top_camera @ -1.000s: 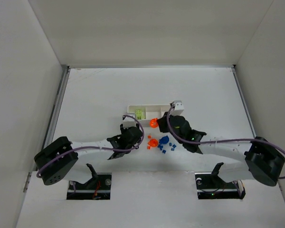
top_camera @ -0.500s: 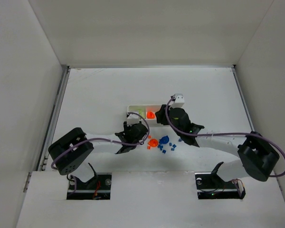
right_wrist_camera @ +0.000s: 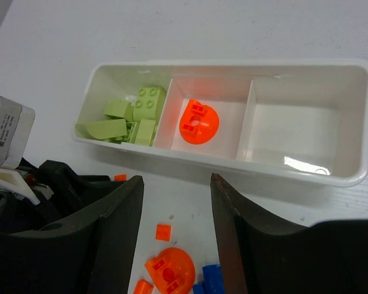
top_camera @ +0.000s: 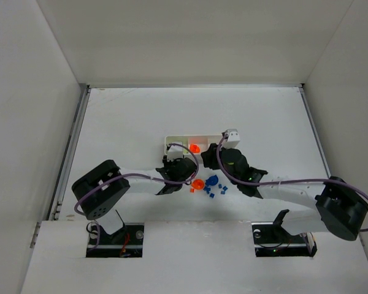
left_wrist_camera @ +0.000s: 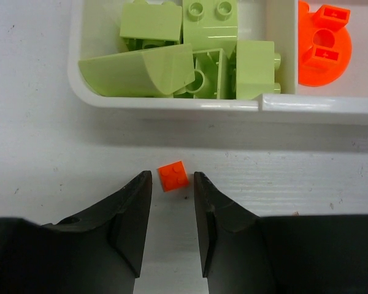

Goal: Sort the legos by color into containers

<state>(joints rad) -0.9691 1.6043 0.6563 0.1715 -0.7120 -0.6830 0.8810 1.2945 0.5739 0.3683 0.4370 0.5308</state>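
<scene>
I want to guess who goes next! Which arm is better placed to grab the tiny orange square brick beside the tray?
Left. The left hand, open, is lined up on the small orange square plastic brick just outside the white plastic tray. The right hand is open too, but farther off.

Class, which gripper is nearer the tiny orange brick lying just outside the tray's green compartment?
Left. The left gripper sits right at the orange brick, open fingers either side of it; the right gripper hovers farther off, at the tray's front edge.

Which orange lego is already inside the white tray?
The round orange disc in the tray's middle compartment. The other orange pieces lie on the table outside.
</scene>
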